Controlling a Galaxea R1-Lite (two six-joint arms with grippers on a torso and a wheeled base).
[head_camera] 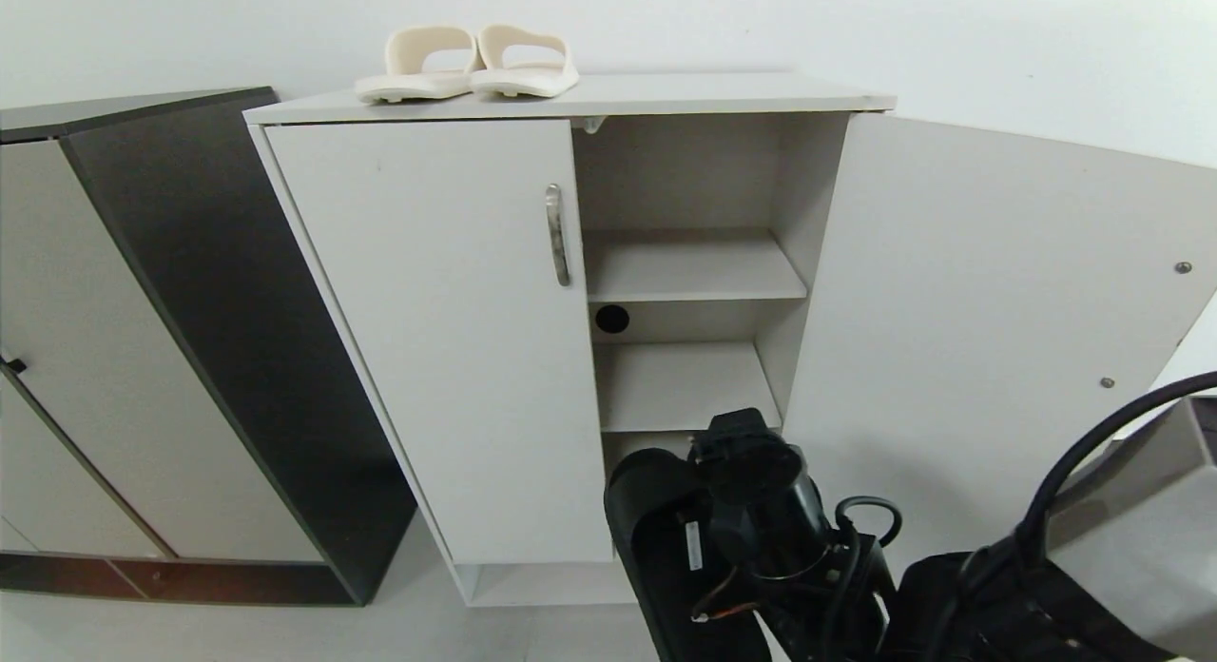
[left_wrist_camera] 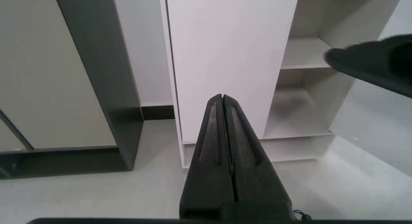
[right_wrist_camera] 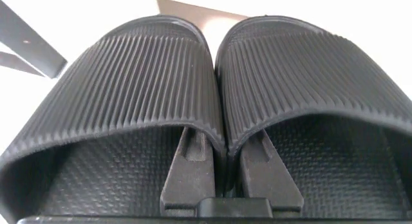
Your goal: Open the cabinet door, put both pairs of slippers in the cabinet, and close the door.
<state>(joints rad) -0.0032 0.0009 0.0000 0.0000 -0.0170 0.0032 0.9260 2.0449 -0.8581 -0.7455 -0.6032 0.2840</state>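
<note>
The cabinet (head_camera: 713,93) stands just ahead of the right gripper (right_wrist_camera: 222,153), with its right door (head_camera: 979,339) swung wide and no slippers on its shelves. The gripper pinches the black slippers (head_camera: 656,538) by their touching inner straps, before the lower shelf (head_camera: 680,386). A level, straight push deep inside looks wisest. Cream slippers (head_camera: 468,65) wait on the cabinet top, well above. The left gripper (left_wrist_camera: 222,111), pressed together and holding nothing, faces the shut left door (head_camera: 447,339).

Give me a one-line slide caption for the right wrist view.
Right gripper pinching the touching inner strap edges of a pair of black ribbed rubber slippers, one finger inside each.
</note>
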